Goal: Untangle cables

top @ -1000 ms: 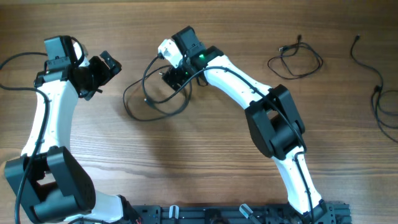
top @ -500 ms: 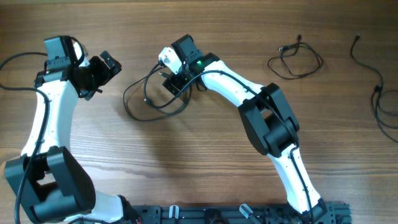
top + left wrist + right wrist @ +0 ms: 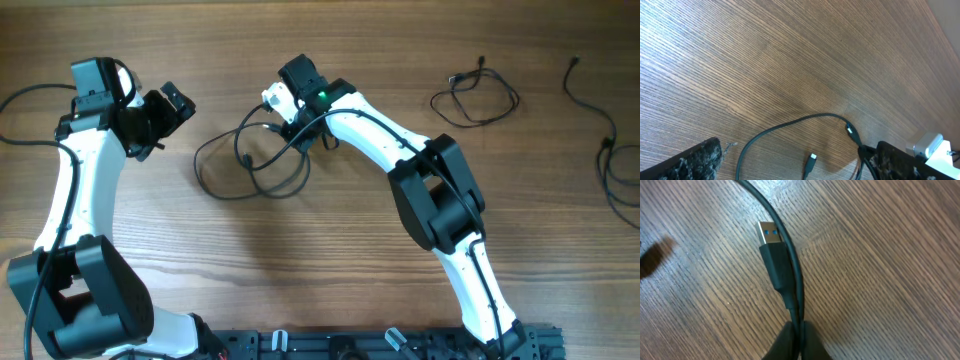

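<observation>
A tangled black cable lies in loops on the wooden table, left of centre. My right gripper is shut on it at the tangle's upper right. In the right wrist view the fingers pinch two black strands together. Just beyond them lies a USB plug with a blue insert. My left gripper hovers open, left of the tangle and apart from it. Between its wide fingers the left wrist view shows an arc of cable and a small plug end on the wood.
A smaller coiled black cable lies at the upper right. More black cable runs along the right edge. Another black lead curves at the left edge beside the left arm.
The right gripper has gone from open to shut on the cable strands and shifted slightly right, dragging the loops with it. The left arm has not moved.
</observation>
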Robot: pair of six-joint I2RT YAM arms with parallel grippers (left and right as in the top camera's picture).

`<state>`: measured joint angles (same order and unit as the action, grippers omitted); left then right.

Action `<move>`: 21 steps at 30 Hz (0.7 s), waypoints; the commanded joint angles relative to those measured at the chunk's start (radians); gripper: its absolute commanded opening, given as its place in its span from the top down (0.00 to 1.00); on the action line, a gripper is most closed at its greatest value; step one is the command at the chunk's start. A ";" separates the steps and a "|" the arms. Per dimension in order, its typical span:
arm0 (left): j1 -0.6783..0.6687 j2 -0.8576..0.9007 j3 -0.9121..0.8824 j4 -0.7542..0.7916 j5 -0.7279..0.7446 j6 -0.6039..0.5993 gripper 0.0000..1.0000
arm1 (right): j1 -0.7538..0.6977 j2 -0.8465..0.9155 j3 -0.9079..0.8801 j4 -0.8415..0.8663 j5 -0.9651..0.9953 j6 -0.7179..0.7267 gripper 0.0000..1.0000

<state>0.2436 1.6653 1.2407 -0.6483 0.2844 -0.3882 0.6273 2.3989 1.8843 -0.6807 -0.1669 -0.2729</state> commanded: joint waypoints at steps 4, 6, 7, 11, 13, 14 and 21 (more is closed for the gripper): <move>0.003 0.006 -0.005 0.000 -0.010 -0.010 0.00 | -0.005 0.065 -0.045 -0.024 0.061 0.089 0.36; 0.003 0.006 -0.005 0.000 -0.010 -0.010 0.00 | -0.003 0.065 -0.045 -0.012 0.024 0.090 0.36; 0.003 0.006 -0.005 0.000 -0.010 -0.010 0.00 | -0.002 0.065 -0.045 -0.008 0.019 0.090 0.36; 0.003 0.006 -0.005 0.000 -0.010 -0.010 0.00 | -0.002 0.065 -0.047 0.081 0.009 0.054 0.24; 0.003 0.006 -0.005 0.000 -0.010 -0.010 0.00 | -0.002 0.066 -0.047 0.117 -0.032 -0.034 0.24; 0.003 0.006 -0.005 0.000 -0.010 -0.010 0.00 | 0.000 0.066 -0.047 0.119 -0.034 -0.049 0.25; 0.003 0.006 -0.005 0.000 -0.010 -0.010 0.00 | 0.004 0.066 -0.149 0.137 -0.051 -0.048 0.32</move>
<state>0.2436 1.6653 1.2407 -0.6483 0.2844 -0.3882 0.6277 2.4020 1.8515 -0.5449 -0.1627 -0.3134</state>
